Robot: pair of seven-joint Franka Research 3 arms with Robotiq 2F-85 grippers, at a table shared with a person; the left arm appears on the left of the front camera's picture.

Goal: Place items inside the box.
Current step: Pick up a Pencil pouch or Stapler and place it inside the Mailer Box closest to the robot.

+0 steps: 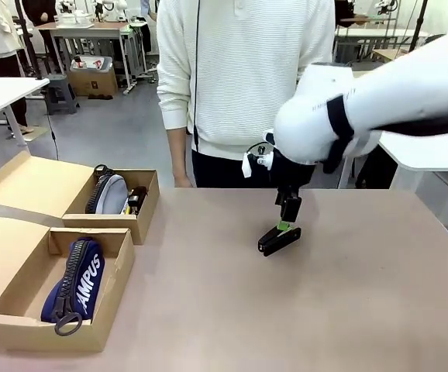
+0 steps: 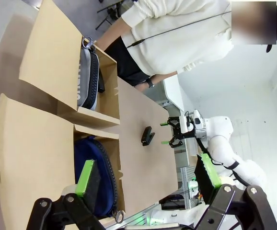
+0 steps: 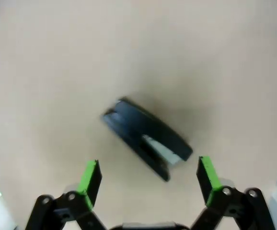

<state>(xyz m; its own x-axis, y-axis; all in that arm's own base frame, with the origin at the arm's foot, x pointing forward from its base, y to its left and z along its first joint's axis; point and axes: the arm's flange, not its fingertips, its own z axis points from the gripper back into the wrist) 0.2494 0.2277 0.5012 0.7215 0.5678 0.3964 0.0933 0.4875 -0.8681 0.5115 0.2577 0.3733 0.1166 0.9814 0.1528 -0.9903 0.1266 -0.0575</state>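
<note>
My right fingers (image 1: pixel 287 215) are spread as wide as they go and hold nothing. They point down at the black stapler (image 1: pixel 279 239), which lies alone on the bare tabletop (image 1: pixel 301 310), just below the green pads and askew to the gap between them. I judge the wide spread is there so both pads can pass the stapler's sides. Because it sits crooked, the wrist may need a turn first, or one pad will push the stapler aside. Neither pad touches it yet.

My left fingers (image 2: pixel 146 172) are also apart and empty, held up beside the box (image 1: pixel 92 339). Its lid is folded back, which leaves the inside free to drop things into. The navy pouch (image 1: pixel 75 283) already lies in it, ahead of these fingers. A narrower box (image 1: pixel 108 225) stands just beyond, lid open too. The stapler is well apart from both boxes, so it needs a carry across the tabletop.
</note>
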